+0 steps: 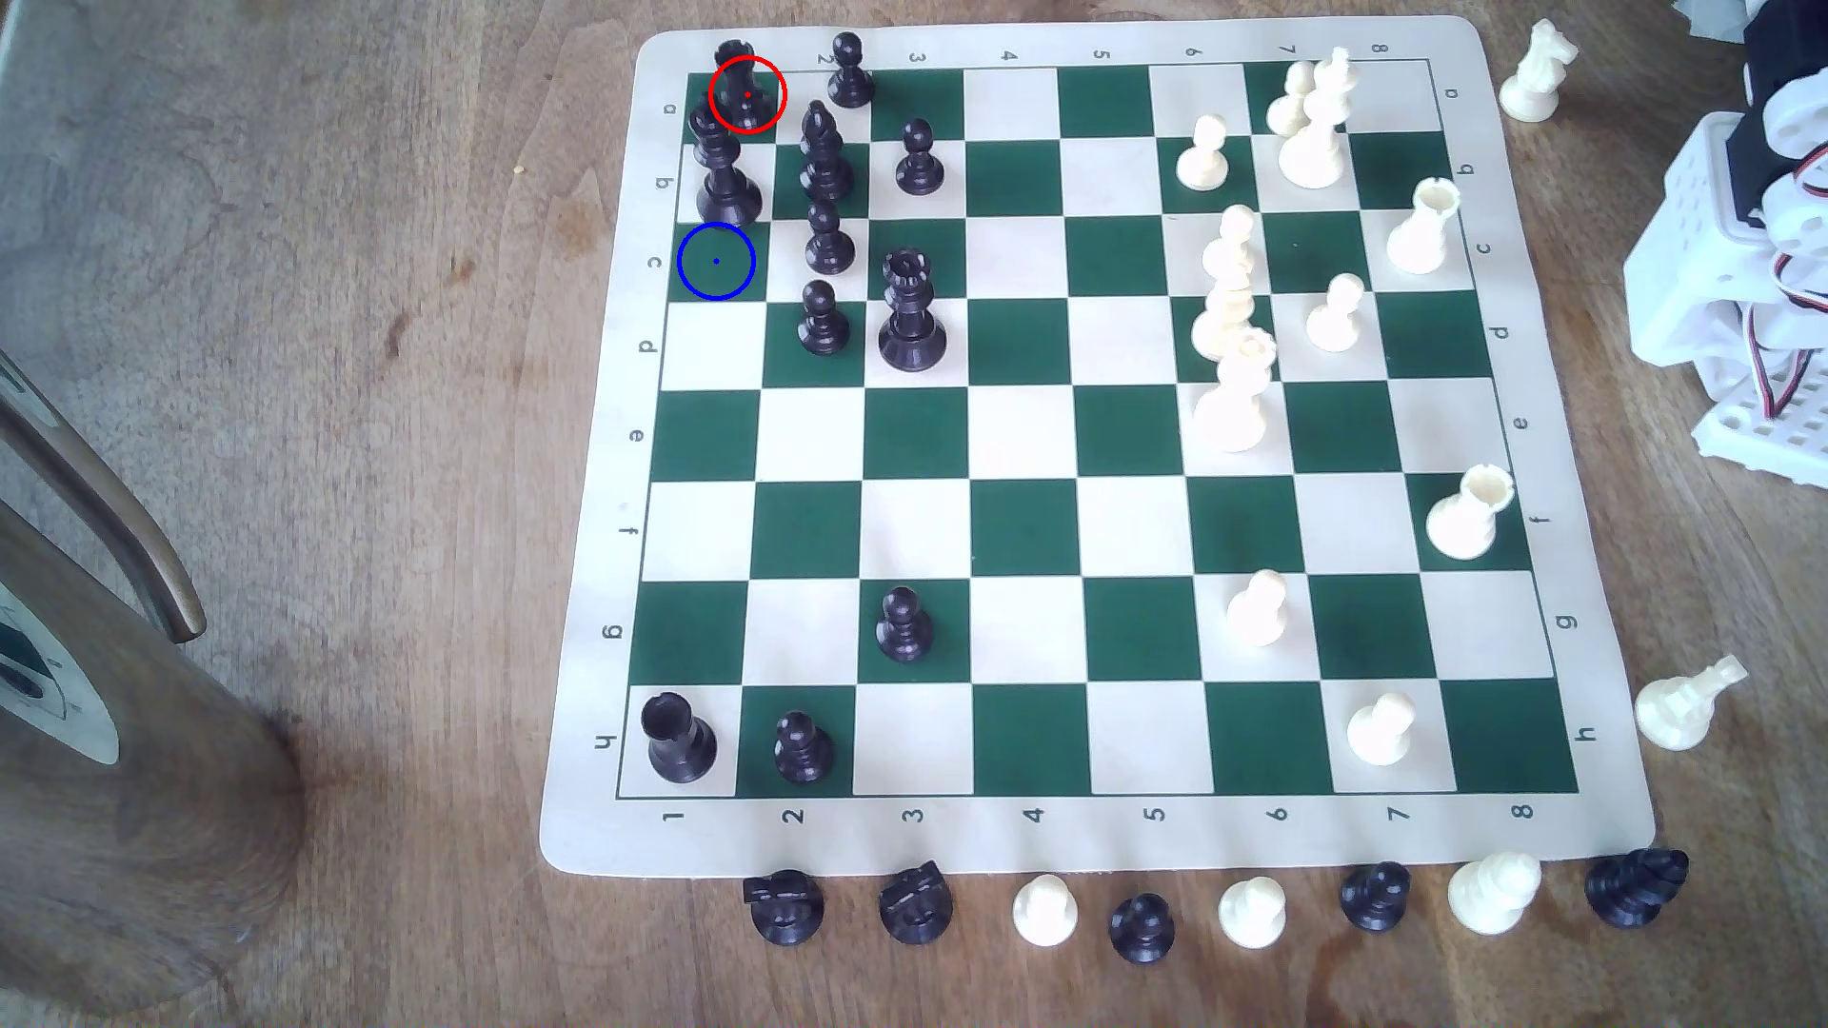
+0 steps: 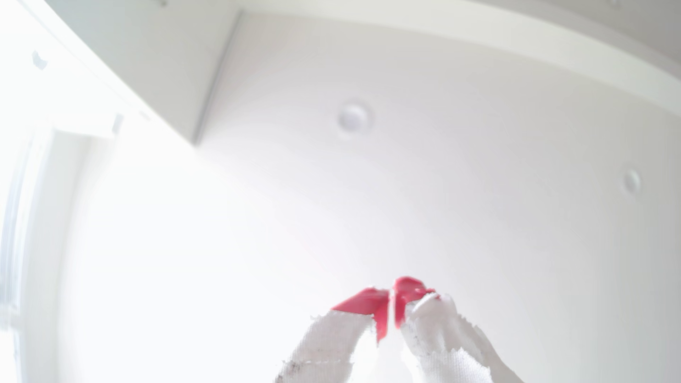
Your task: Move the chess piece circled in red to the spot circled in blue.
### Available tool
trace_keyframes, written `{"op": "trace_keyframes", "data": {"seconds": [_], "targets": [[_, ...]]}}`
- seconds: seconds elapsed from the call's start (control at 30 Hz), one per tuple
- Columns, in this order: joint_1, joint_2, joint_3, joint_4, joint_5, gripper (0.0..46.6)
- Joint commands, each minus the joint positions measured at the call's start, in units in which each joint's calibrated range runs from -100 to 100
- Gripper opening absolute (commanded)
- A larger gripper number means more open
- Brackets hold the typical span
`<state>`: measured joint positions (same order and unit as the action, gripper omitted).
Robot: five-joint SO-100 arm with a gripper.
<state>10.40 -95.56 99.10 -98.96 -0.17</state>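
Red-tipped fingers (image 2: pixel 372 305) pressed together on nothing, pointing at the ceiling, nowhere near the board.
Not started: black rook (image 1: pixel 737 84) waits in the far corner, well away from me; blue-ringed square (image 1: pixel 716 261) two squares along. Next: swing down, open up.

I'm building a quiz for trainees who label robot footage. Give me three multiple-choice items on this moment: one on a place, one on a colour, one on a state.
1. What stands between the red-ringed black rook and the blue-ringed square?
A. a white pawn
B. a tall black piece
C. nothing

2. What colour is the blue-ringed square?
A. cream
B. red
C. dark green

3. How are the red-tipped jaws in the wrist view?
A. closed on nothing
B. spread wide
C. clamped on the rook

Answers:
1 B: in the exterior view the tall black piece fills the square between them.
2 C: green shows inside the ring.
3 A: the red tips meet with nothing between them, and the rook stands on the board.
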Motion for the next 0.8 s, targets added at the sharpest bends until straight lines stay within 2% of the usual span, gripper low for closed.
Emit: {"op": "trace_keyframes", "data": {"seconds": [0.0, 0.63, 0.7, 0.77], "targets": [[-0.03, -0.20, 0.81, -0.79, 0.20, 0.2], [-0.11, -0.20, 0.81, -0.71, -0.10, 0.2], [-1.29, -0.20, 0.81, 1.83, -0.34, 0.2], [-2.46, -0.28, 0.90, 11.41, -0.34, 0.2]]}}
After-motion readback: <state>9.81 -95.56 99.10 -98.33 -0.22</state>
